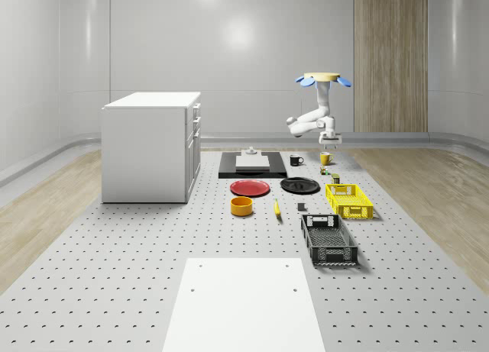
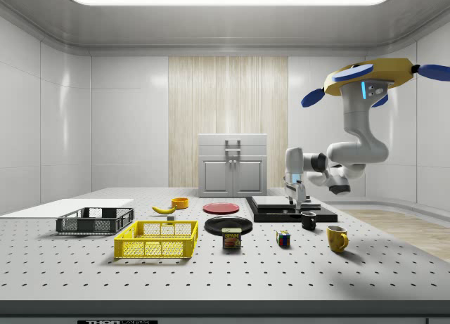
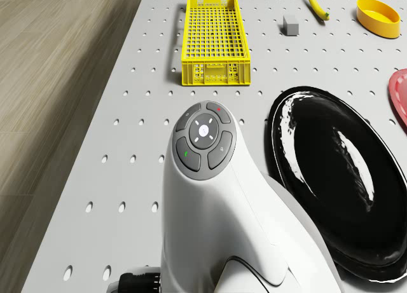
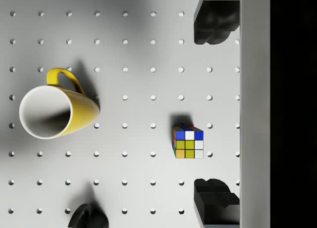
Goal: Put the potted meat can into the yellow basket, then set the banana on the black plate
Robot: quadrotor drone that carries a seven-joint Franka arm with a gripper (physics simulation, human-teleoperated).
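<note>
The potted meat can (image 2: 231, 238) stands upright on the perforated table, between the yellow basket (image 2: 156, 240) and a Rubik's cube (image 2: 283, 239); it is also by the basket's far end (image 1: 335, 179). The banana (image 1: 276, 208) lies flat beside a yellow bowl (image 1: 241, 206). The black plate (image 1: 299, 185) is bare and lies next to the red plate (image 1: 250, 188). My drone (image 1: 325, 79) hovers over the table's far right part. The gripper (image 4: 213, 109) points down, open and holding nothing, high above the cube (image 4: 188, 142) and the yellow mug (image 4: 54, 112).
A black mug (image 2: 308, 221) stands near a black tray (image 2: 290, 208) carrying a white block. A black basket (image 1: 328, 239) lies in front of the yellow basket (image 1: 348, 200), with a small grey block (image 1: 301, 207) nearby. A white cabinet (image 1: 153, 146) stands at the whole-scene view's left. A white sheet (image 1: 244, 302) covers the near table.
</note>
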